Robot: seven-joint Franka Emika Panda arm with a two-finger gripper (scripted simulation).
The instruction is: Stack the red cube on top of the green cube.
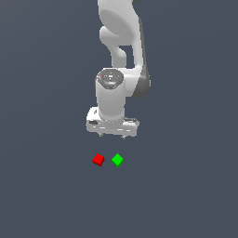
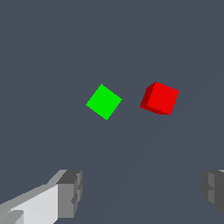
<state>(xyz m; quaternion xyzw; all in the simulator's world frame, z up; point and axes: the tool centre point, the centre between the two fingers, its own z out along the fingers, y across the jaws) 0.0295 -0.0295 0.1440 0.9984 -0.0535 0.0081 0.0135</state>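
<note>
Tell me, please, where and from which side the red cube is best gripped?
Probably from straight above, closing on two opposite side faces of the red cube. It lies flat, apart from the green cube, and the open end effector hangs above both; turn it to match the cube's faces.

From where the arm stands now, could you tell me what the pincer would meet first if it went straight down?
Probably the bare floor. The open pincer seems to hang behind the red cube and green cube, though depth is uncertain.

Bare simulated scene: featureless grey-blue floor (image 1: pixel 46 195).
</note>
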